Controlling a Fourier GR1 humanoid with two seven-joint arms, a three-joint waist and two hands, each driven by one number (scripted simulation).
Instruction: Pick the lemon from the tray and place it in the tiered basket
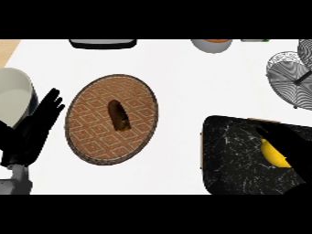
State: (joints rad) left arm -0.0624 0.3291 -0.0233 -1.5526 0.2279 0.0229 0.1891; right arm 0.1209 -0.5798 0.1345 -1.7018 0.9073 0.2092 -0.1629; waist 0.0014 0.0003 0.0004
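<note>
Lemon (273, 154): on black marbled tray (236, 155), near right of counter (178, 59), right robot hand (290, 146) curled over it. Tiered basket (298, 77): far right. Left robot hand (33, 125): open, fingers up, between white bowl (6, 98) and patterned plate (111, 119) carrying a brown item (120, 116).

I see the small yellow lemon (274, 154) lying on the black white-veined marble tray (239, 160), toward its right side, partly hidden. The grey wire tiered basket (300, 75) stands well apart, beyond the tray's far right corner.
</note>
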